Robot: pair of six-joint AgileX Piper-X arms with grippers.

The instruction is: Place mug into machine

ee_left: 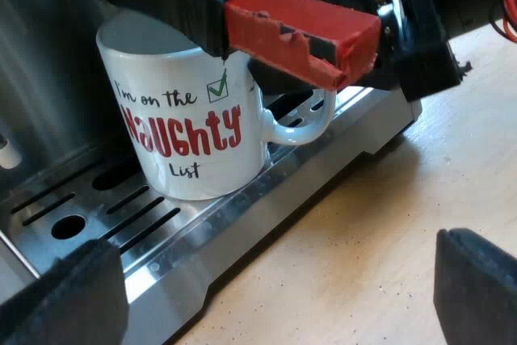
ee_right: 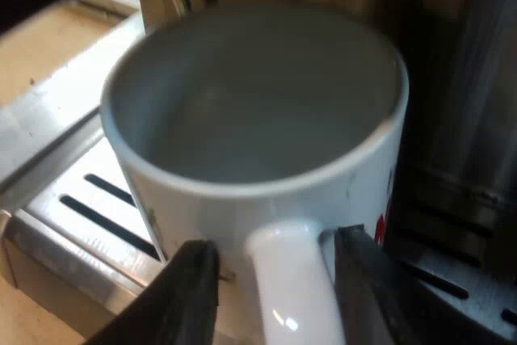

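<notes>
Right end effector (ee_right: 273, 280) astride the mug handle (ee_right: 291, 300); left end effector (ee_left: 271, 300) spread wide, holding nothing, above the table (ee_left: 363, 224).

Espresso machine (ee_left: 48, 62) bears the mug (ee_left: 190, 131) on its slotted drip tray (ee_left: 242, 220). The mug stands upright, long axis vertical, mouth upward, beneath the holder's red-ended handle (ee_left: 303, 34). Its printed side faces the left end effector. The mug handle points toward the right end effector, whose fingers (ee_right: 190, 296) stand parted on either side of it, unclamped, with a slight gap showing on one side.
</notes>
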